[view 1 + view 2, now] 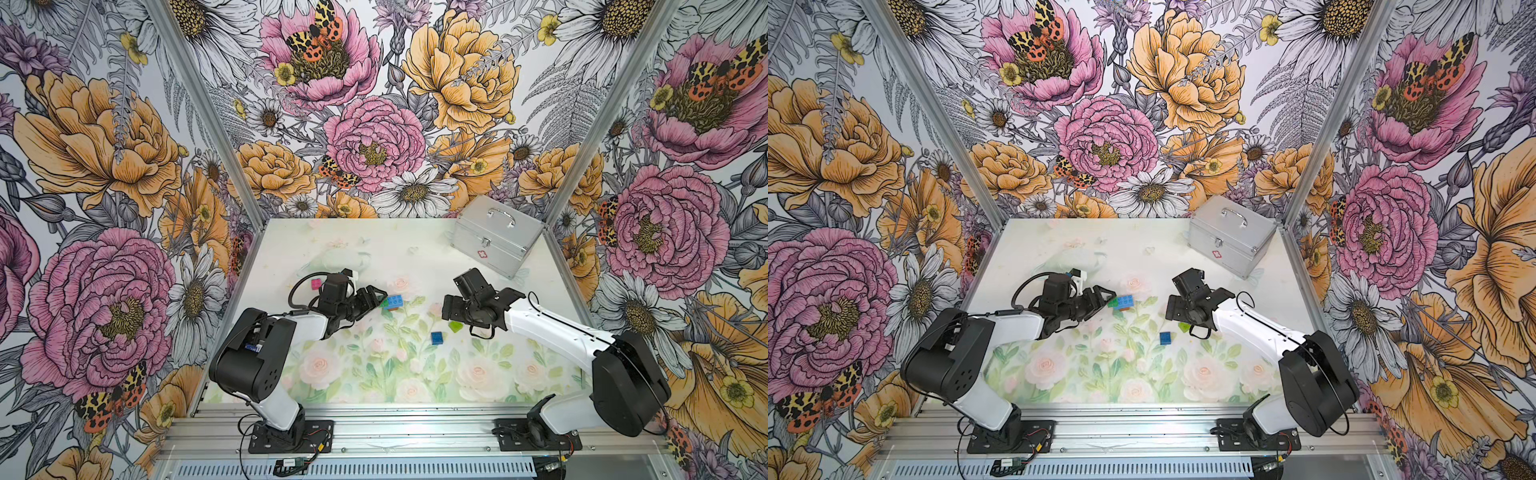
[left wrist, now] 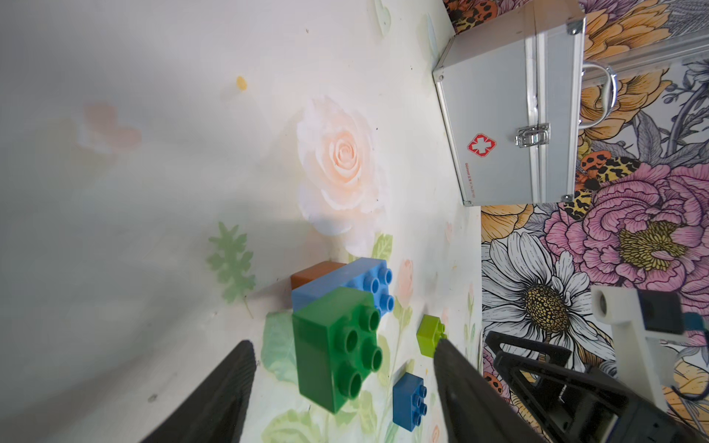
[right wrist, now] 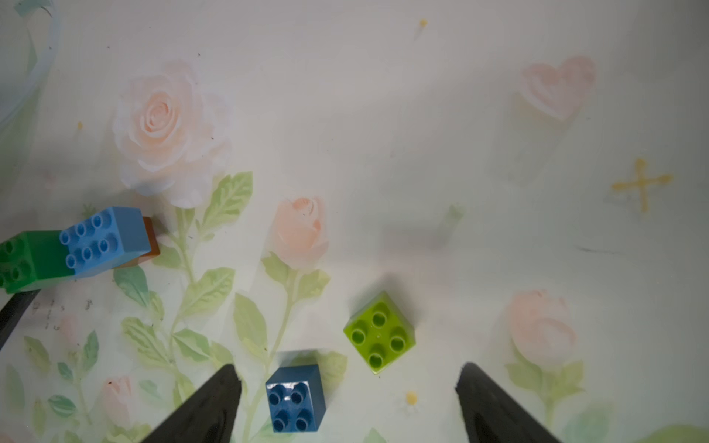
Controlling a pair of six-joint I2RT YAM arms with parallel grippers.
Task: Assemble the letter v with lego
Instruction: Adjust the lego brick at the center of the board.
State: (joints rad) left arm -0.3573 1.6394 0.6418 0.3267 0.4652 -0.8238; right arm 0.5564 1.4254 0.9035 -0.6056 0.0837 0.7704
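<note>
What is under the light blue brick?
An orange brick sits under the light blue brick, and only one end of it shows. The rest is covered by the blue one, so its full shape and how the two join cannot be seen.

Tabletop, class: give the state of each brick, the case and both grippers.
Long light blue plastic brick: stacked on orange brick
Dark green brick: stacked on that bar's end
Lime brick: loose
Dark blue brick: loose
Pink brick: loose
Silver metal case: shut
Left gripper: open
Right gripper: open
</note>
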